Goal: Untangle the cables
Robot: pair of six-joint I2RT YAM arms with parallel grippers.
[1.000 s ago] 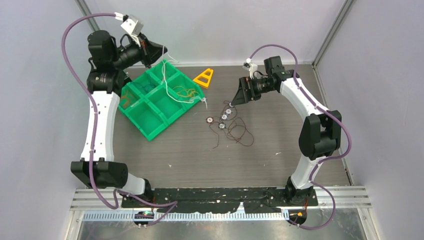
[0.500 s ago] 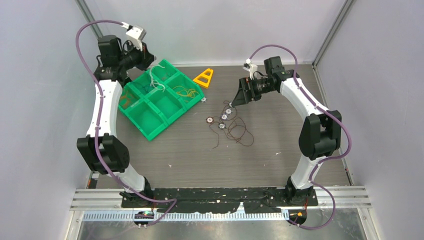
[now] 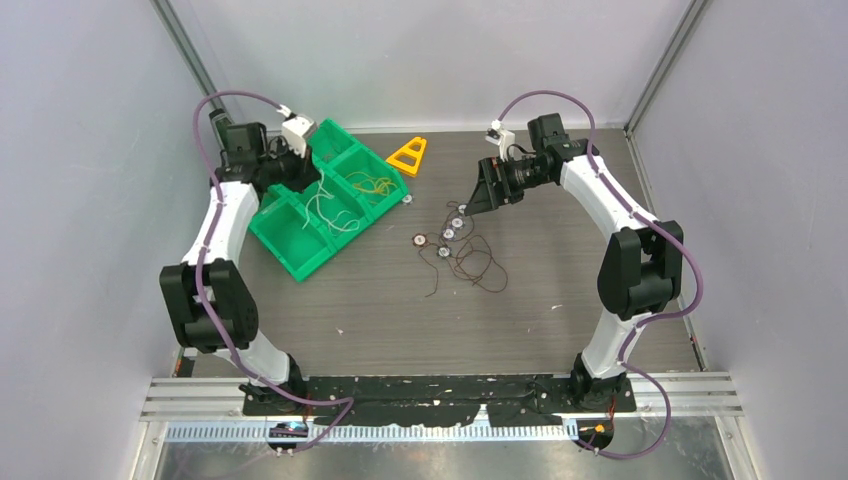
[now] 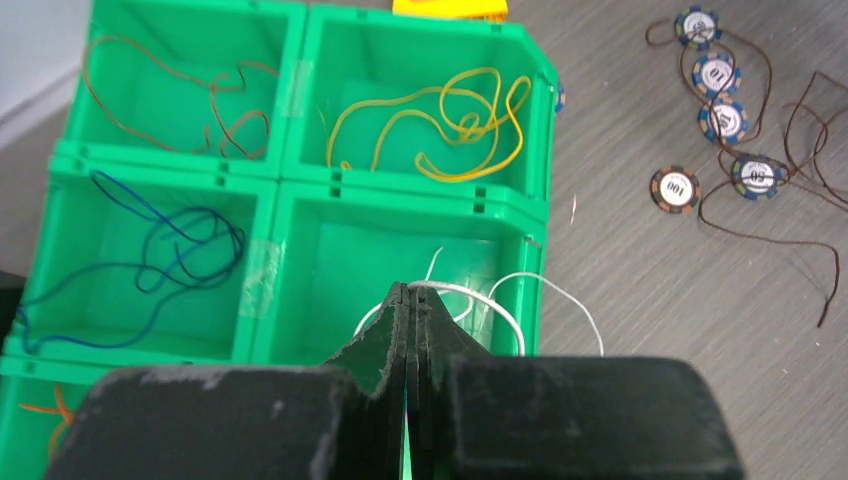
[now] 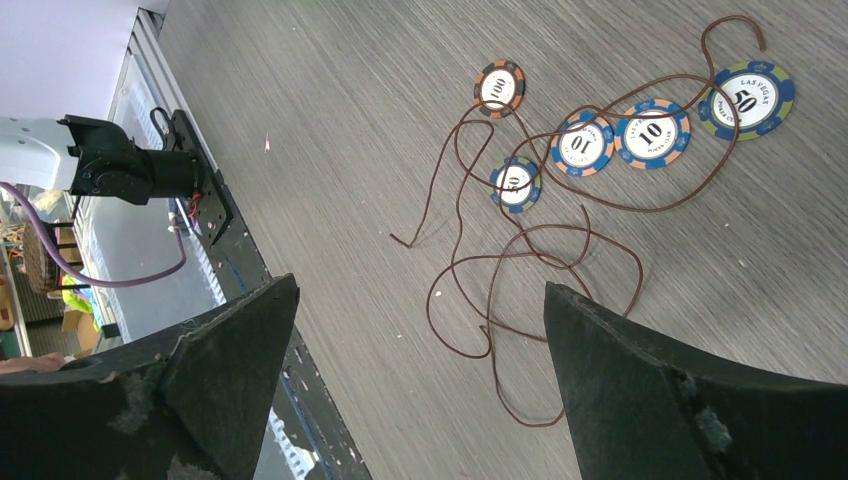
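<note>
Left jaws pinch white cable [image 4: 460,290]; its ends indistinct.

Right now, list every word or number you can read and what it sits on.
"100": orange-rimmed chip.
"10": left blue-and-orange chip.
"10": right blue-and-orange chip.
"50", "LAS VEGAS": upper green-and-blue chip.
"50": lower green-and-blue chip.
Finer rim print on the chips is too small to read.
</note>
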